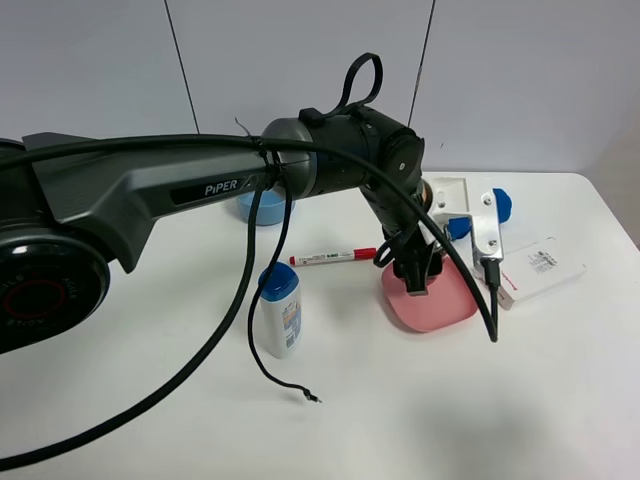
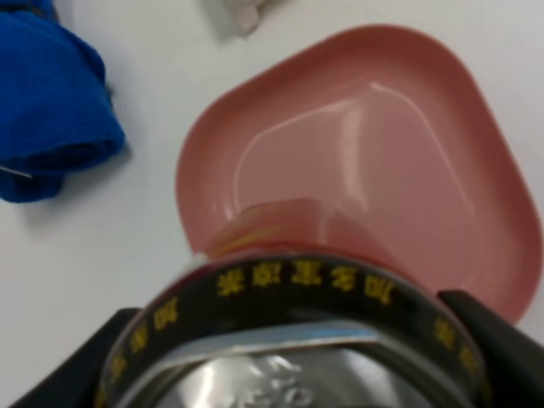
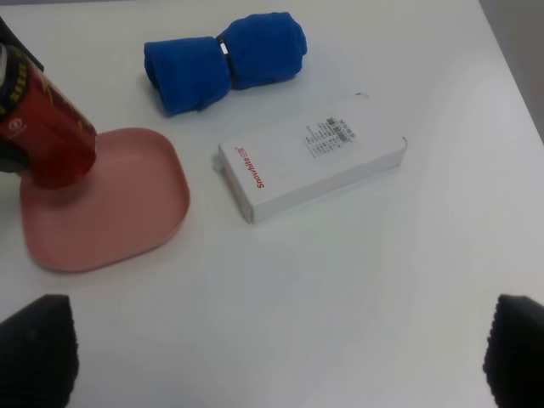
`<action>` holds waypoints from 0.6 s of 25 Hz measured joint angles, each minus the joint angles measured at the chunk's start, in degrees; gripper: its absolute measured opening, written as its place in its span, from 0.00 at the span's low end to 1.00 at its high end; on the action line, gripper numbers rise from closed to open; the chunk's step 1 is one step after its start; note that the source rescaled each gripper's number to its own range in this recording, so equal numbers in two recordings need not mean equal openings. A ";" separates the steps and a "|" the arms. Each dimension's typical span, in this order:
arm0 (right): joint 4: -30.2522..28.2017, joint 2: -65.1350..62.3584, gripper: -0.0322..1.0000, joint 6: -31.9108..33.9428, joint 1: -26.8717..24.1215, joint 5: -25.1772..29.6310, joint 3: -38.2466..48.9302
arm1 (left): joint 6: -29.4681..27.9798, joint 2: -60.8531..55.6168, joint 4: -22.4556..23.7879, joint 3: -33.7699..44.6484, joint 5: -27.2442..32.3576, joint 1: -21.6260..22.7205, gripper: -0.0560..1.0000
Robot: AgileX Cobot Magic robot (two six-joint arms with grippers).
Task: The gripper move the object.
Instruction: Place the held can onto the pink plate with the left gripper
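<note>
The left gripper (image 1: pixel 417 268) is gripping the red can (image 3: pixel 41 127), which is tilting over the pink plate's (image 3: pixel 127 225) far edge. Releasing it while it is leaning risks it toppling and rolling onto the table (image 3: pixel 340 297).

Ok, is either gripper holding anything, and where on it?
The left gripper holds the can, jaws on its sides near the top. The right gripper is open, holding nothing.

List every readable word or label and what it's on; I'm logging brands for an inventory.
"PiPER": on the left arm.
"加多宝凉茶": around the red can.
Too blurred: red brand word and small print on the white box.
Too small: labels on the bottle and marker.
</note>
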 joint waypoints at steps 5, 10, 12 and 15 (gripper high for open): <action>0.00 0.00 1.00 0.00 0.00 0.00 0.00 | 0.46 1.22 -0.05 -0.05 -0.64 0.00 0.08; 0.00 0.00 1.00 0.00 0.00 0.00 0.00 | 0.46 3.90 -0.49 -0.05 2.15 0.00 0.08; 0.00 0.00 1.00 0.00 0.00 0.00 0.00 | 0.46 4.45 -1.01 -0.05 2.79 0.00 0.08; 0.00 0.00 1.00 0.00 0.00 0.00 0.00 | 0.48 4.49 -1.28 -0.05 2.74 0.00 0.08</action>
